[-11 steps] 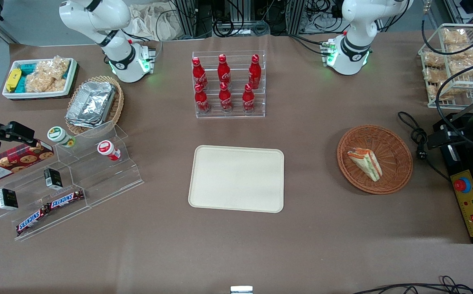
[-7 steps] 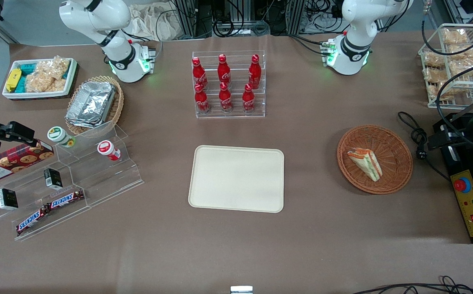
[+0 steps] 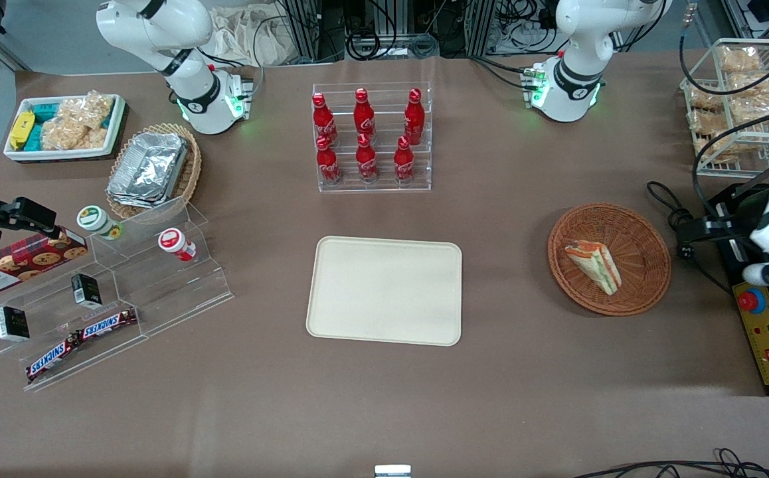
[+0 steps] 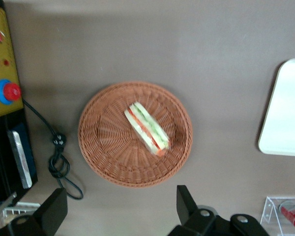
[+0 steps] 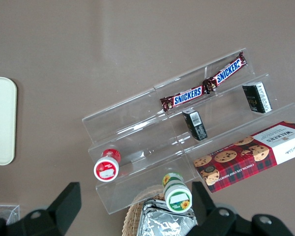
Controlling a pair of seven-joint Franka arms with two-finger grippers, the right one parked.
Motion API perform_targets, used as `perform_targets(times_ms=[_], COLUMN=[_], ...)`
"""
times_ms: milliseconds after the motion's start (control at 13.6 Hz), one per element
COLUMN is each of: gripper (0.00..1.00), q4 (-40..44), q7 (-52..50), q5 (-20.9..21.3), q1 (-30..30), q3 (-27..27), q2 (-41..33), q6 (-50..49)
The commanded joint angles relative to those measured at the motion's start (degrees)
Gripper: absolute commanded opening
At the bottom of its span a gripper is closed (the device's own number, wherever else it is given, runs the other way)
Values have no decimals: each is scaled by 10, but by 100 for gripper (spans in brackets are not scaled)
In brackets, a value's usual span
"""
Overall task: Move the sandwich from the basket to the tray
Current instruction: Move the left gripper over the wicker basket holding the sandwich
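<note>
The sandwich (image 4: 147,128) lies flat in the basket (image 4: 103,147), wedge edge up for pinching. The tool (image 4: 120,209) hangs high above, spread wide and empty; the tray (image 3: 384,290) waits bare nearby.

Gripper (image 4: 119,209): jaws cut off by the wrist view's edge. Tray (image 4: 285,110): cropped at the edge. Sandwich (image 4: 147,128): slightly blurred.

The left arm reaches in at the right edge of the front view, its white wrist raised above the tabletop. Its gripper (image 4: 118,214) points downward, the two dark fingers (image 4: 54,214) spread wide apart, holding nothing.
</note>
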Motion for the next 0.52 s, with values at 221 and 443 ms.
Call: perform_targets(times_ms=[221,443], gripper=[99,99], q4=[-179,-238], q7=[-78,-155], q5=[-6,-7], q1=[-1,0], q3=[-4,-15], q2=[-35,-29], q6=[136,204])
